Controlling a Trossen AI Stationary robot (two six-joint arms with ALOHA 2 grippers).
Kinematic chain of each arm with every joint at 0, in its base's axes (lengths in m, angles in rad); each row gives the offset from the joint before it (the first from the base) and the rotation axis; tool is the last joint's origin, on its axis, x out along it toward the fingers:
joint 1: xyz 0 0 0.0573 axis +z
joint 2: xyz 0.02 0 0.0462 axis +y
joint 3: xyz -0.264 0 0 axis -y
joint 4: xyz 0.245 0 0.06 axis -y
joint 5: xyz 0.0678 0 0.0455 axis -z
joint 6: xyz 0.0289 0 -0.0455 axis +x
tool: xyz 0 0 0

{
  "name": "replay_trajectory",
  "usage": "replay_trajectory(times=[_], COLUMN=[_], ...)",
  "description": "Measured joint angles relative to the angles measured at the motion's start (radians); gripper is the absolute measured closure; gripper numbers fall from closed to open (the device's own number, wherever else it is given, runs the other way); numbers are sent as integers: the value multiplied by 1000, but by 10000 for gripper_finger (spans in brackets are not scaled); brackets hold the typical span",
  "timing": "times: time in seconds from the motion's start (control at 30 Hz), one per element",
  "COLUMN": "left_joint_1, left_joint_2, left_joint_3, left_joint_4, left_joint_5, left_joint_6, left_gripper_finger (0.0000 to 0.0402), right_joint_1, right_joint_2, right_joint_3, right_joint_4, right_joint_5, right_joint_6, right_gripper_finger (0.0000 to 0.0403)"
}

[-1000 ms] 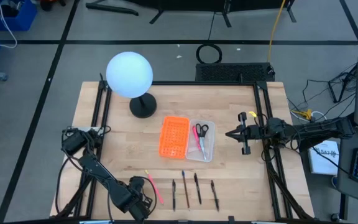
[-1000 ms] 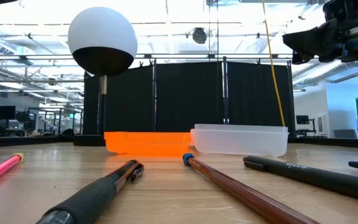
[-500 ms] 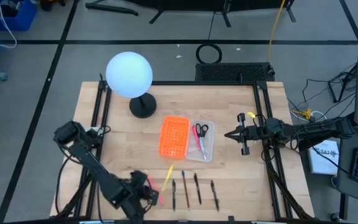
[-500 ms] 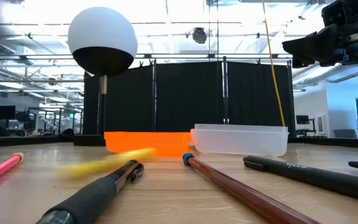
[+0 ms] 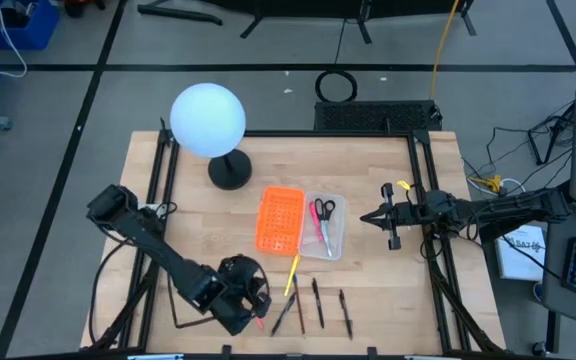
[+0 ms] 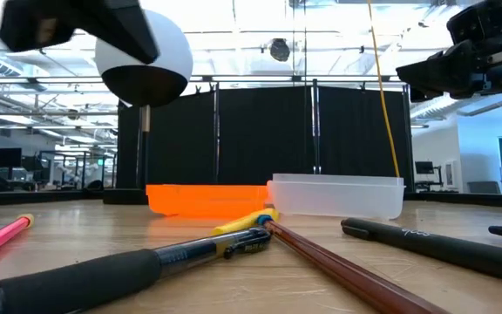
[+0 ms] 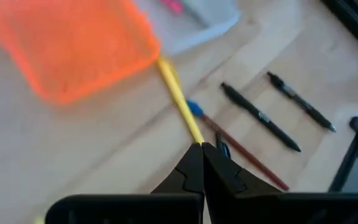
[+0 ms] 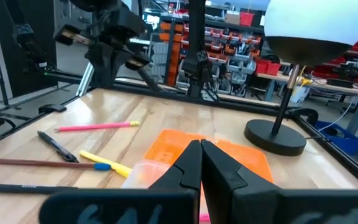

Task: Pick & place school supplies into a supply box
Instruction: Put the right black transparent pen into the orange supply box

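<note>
My left gripper [image 5: 260, 303] is shut and hovers near the table's near edge, between the pink pencil [image 8: 98, 126] and the other pens. The yellow pencil [image 7: 176, 93] lies flat, one end beside the brown pencil's blue end [image 7: 194, 109]. One black pen [image 6: 146, 266] lies askew; two more [image 5: 317, 303] [image 5: 345, 312] lie straight. The clear supply box [image 5: 326, 225] holds the scissors [image 5: 324, 209] and a pink-red pen [image 5: 326, 238]. My right gripper [image 5: 366, 217] is shut and waits in the air to the right of the box.
An orange perforated tray [image 5: 280, 220] sits against the box's left side. A lamp with a white globe [image 5: 208, 120] stands on a black base [image 5: 230, 172] toward the far left. Black frame rails [image 5: 158, 200] run along both table sides.
My left gripper has swept along the near edge toward the right. The yellow pencil has slid fast to the right and away, ending just in front of the trays. The leftmost black pen has been turned askew. The pink pencil has stayed.
</note>
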Motion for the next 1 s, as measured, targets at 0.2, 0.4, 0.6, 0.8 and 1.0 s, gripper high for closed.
replay_trajectory(times=[0.2, 0.4, 0.6, 0.8, 1.0], left_joint_1=[124, 286, 321, 244, 182], left_joint_2=[-3, -76, -331, -698, -985], left_joint_3=[-61, -249, -415, -602, -835], left_joint_4=[243, 732, 855, 750, 753], left_joint_5=[223, 289, 237, 55, -3], left_joint_6=[407, 909, 1222, 1280, 1340], left_gripper_finger=[399, 400, 400, 400, 399], right_joint_1=[0, 0, 0, 0, 1], right_joint_2=[0, 0, 5, 12, 20], right_joint_3=[0, 0, 0, 0, 0], right_joint_4=[6, 70, 49, 43, 72], right_joint_5=[0, 0, 0, -19, -188], right_joint_6=[1, -9, -2, 1, -35], right_gripper_finger=[403, 403, 403, 403, 403])
